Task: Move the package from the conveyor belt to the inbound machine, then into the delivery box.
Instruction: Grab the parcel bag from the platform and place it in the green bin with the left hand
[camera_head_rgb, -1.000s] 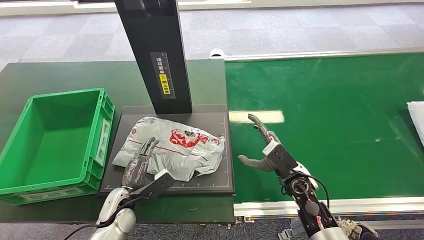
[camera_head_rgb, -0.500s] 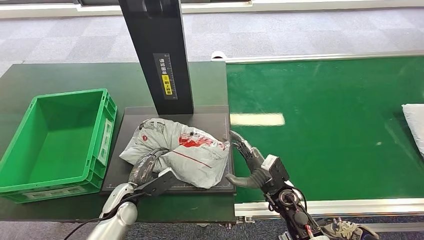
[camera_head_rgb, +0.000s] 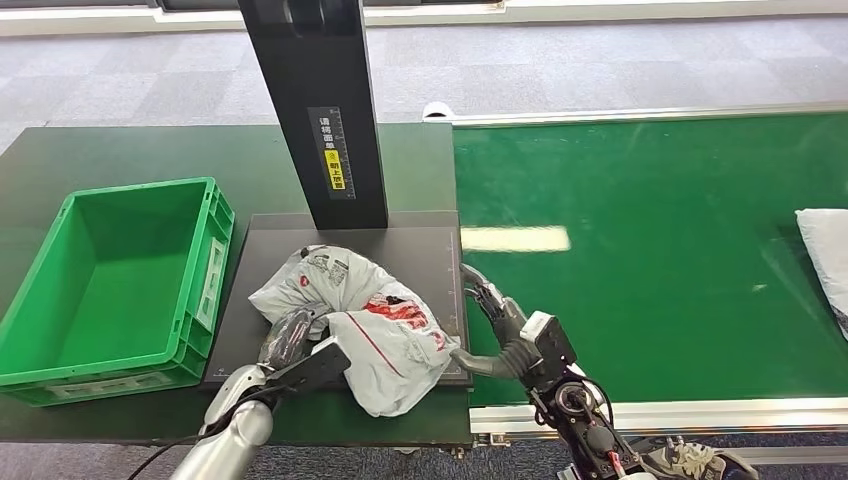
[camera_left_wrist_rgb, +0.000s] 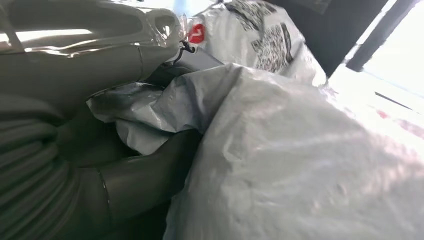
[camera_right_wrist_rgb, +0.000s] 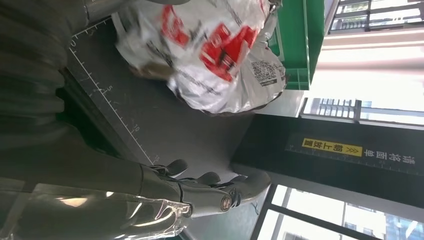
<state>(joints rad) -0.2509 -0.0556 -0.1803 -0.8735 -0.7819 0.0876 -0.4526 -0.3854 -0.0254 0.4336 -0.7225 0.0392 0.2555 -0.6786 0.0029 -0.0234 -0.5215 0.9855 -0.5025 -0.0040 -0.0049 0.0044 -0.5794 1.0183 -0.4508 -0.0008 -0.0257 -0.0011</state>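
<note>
- Looking down, we see the grey and red package (camera_head_rgb: 365, 315) lying on the dark plate of the inbound machine (camera_head_rgb: 425, 245), with its long side slanting toward us.
- Our left robot hand (camera_head_rgb: 292, 335) has its fingers closed on the package's near left end.
- Our right robot hand (camera_head_rgb: 488, 322) is spread wide, holding nothing, just beside its right end.
- The green delivery box (camera_head_rgb: 110, 275) sits to the left on the bench (camera_head_rgb: 120, 150), so we think the left robot hand is nearer for that trip.
</note>
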